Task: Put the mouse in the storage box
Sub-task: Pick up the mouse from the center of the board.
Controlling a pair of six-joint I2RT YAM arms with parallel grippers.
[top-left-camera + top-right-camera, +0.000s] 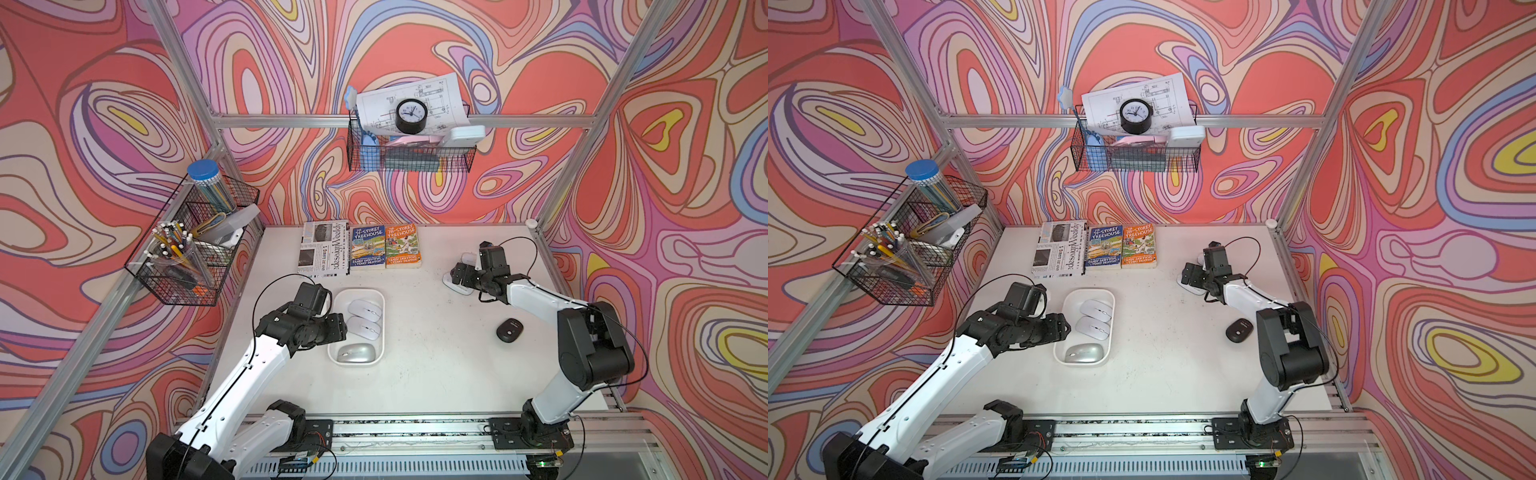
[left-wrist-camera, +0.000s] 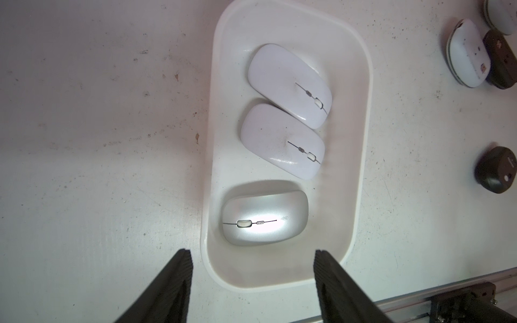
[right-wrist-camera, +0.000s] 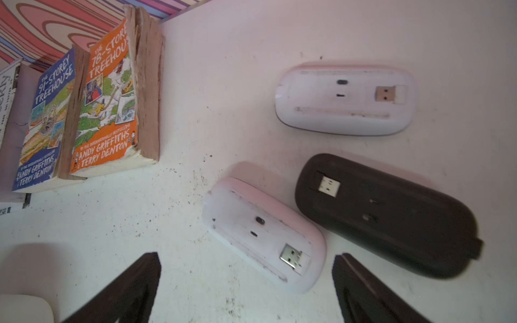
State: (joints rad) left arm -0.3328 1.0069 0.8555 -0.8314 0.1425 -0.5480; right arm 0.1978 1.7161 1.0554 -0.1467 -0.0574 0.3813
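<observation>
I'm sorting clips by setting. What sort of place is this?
Likely a robot lab cell staged as an office desk: an aluminium frame encloses a white table holding paperbacks and a storage box of mice, with a wire basket of pens beside it.

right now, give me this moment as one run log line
storage box: silver mouse, two white mice inside | left gripper: open, empty, over box | right gripper: open, empty, over upturned white mouse

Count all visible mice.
7. In the storage box: two white mice, a silver mouse. A black mouse alone on the table. Three more mice by the right gripper. Others may be hidden.
</observation>
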